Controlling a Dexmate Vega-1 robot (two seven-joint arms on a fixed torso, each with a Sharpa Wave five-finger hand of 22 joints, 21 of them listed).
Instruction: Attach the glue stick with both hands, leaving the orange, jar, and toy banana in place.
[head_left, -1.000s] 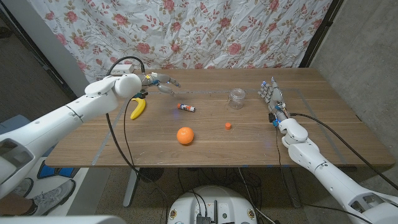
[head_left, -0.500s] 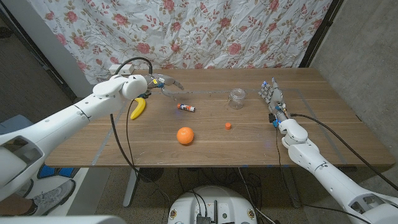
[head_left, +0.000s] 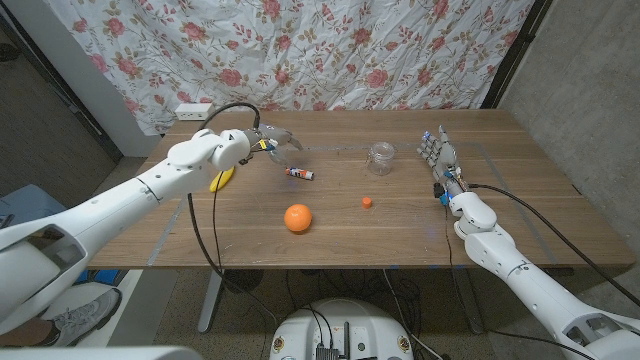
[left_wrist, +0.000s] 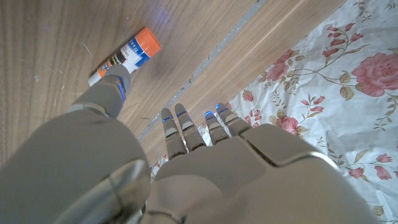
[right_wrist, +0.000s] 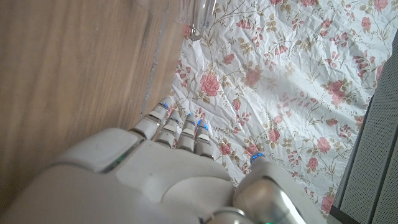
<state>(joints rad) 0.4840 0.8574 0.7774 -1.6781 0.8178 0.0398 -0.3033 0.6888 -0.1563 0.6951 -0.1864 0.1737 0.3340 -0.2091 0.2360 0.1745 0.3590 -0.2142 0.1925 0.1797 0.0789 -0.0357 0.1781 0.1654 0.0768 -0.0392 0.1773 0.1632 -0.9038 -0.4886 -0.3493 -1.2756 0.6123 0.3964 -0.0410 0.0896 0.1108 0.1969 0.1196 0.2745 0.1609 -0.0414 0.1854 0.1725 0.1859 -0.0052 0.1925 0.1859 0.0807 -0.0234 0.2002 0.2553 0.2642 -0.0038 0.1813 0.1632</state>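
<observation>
Left hand: the left hand (head_left: 277, 143) hangs over the table with its fingers spread apart and nothing in them. It is just beside the glue stick, not touching it.
Right hand: the right hand (head_left: 436, 152) stands up at the right side of the table, fingers apart and straight, holding nothing. It is near the jar and well apart from the glue stick.
Glue stick: the glue stick (head_left: 300, 173) lies on its side on the wood, near the middle of the table. The left wrist view shows its orange end and white label, just past the thumb.
Cap: a small orange cap (head_left: 367, 202) sits by itself between the glue stick and the right hand (I think this is the piece that has to go on).
What could go wrong: the stick is round, so a push from a finger could make it roll away. The cap is tiny and could slip or pop out of a grip. The right hand could bump the jar if it swings across to the cap.
Jar: the glass jar (head_left: 380, 158) stands upright and looks empty, as far as I can tell.
Stay-put things: the orange (head_left: 297, 217) sits near the front. The toy banana (head_left: 221, 179) peeks out from under the left arm.
</observation>
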